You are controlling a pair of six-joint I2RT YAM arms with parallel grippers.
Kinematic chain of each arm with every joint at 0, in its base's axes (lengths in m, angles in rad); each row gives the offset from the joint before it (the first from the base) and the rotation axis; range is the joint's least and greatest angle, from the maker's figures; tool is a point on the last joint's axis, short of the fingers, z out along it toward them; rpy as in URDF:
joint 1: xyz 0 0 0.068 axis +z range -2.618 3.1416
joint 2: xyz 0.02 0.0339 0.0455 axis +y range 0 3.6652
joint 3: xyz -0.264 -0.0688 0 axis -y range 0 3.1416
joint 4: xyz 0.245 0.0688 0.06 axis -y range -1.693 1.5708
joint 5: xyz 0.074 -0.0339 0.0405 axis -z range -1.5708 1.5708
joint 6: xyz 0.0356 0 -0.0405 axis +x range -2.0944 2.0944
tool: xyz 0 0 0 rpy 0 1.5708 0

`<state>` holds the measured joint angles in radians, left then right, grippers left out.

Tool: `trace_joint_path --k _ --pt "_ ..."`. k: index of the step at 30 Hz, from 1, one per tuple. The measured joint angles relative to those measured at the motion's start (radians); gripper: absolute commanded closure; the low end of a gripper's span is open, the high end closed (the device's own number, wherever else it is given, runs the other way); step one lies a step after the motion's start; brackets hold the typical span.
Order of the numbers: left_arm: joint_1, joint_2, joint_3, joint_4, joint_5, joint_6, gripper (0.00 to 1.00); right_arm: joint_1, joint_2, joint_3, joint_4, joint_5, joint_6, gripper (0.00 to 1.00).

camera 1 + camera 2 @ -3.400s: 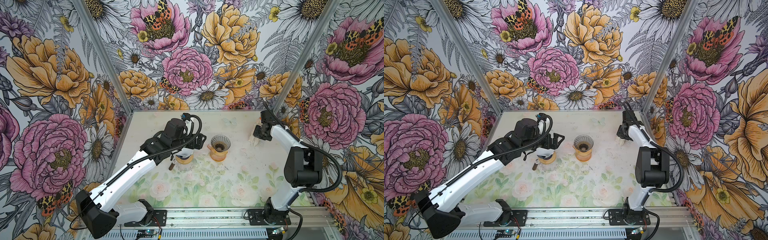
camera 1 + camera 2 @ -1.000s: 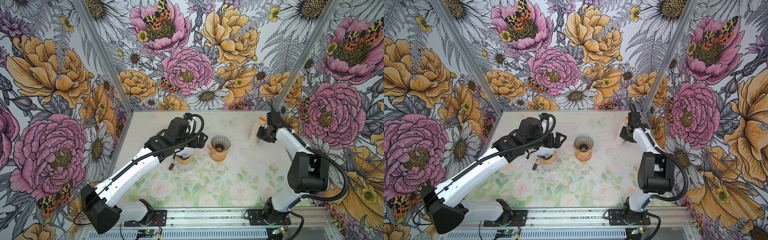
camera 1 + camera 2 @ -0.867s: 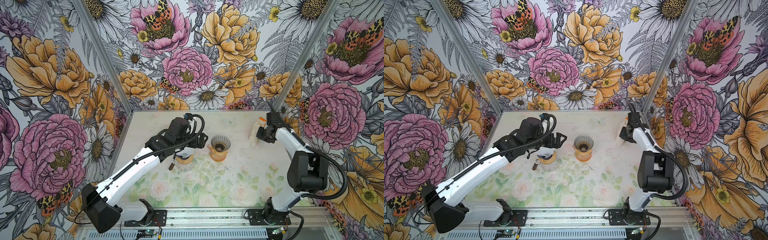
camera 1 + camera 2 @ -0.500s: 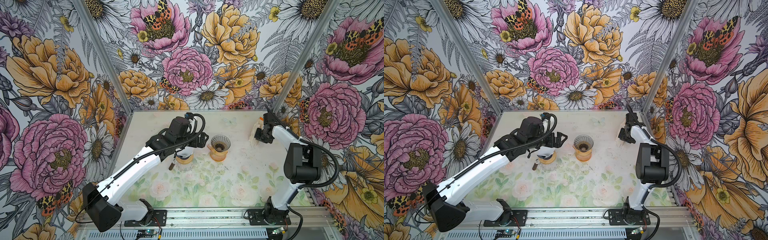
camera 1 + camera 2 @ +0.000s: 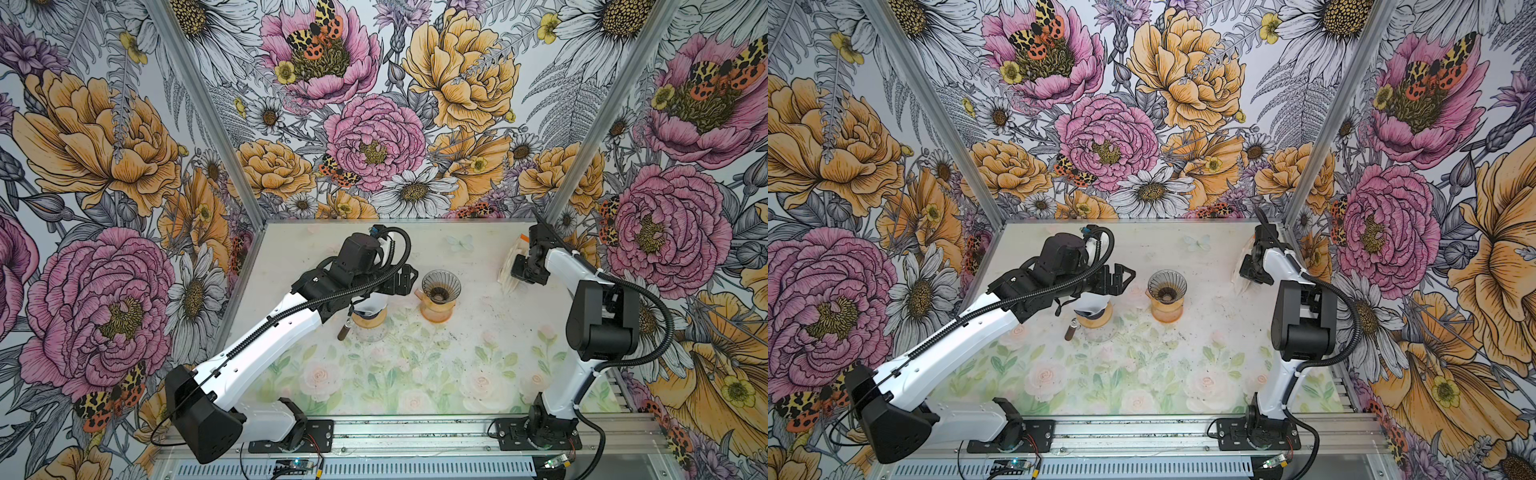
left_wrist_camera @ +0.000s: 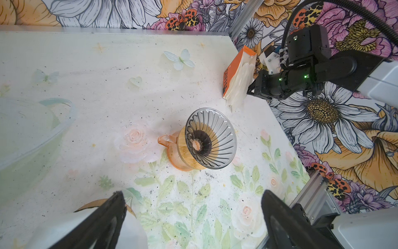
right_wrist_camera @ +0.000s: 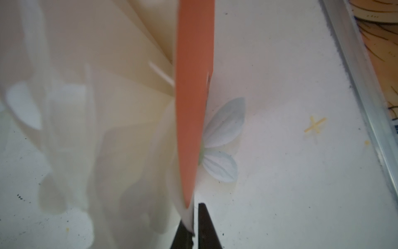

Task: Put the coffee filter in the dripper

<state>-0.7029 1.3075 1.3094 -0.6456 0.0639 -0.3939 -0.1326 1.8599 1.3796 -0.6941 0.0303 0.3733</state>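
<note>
Dripper (image 5: 440,287) stands on floral tabletop (image 5: 478,336) amid flowered walls (image 5: 374,137).

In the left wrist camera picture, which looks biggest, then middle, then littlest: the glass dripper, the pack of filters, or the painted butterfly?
1. glass dripper, though it is also nearest the camera, which helps it look big
2. pack of filters
3. painted butterfly

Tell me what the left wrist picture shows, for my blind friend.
A glass dripper on an orange base stands on the flowery table, no filter in it. Beyond it, near the table's corner, the right arm's fingers pinch the edge of a pack of paper filters with an orange cover. The left arm's own fingers stand wide apart, holding nothing.
</note>
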Motion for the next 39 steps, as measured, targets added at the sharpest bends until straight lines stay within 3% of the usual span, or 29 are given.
trace_joint_path --k 8,15,22,29,39 --pt "0.000 0.011 0.002 0.000 0.000 0.000 0.01 0.000 -0.086 -0.051 0.000 -0.035 0.003 0.71" --pt "-0.002 0.011 0.002 0.000 0.002 0.000 0.01 0.000 -0.197 -0.086 0.000 -0.068 0.007 0.67" --pt "-0.009 0.039 0.021 0.000 0.010 0.000 0.01 0.000 -0.172 -0.078 0.000 -0.096 0.007 0.67" --pt "-0.009 0.041 0.023 0.000 0.012 0.000 0.01 0.000 -0.089 -0.043 0.000 -0.095 0.008 0.73" --pt "-0.009 0.041 0.023 0.000 0.012 0.000 0.01 0.000 -0.063 -0.040 0.000 -0.050 0.015 0.93"
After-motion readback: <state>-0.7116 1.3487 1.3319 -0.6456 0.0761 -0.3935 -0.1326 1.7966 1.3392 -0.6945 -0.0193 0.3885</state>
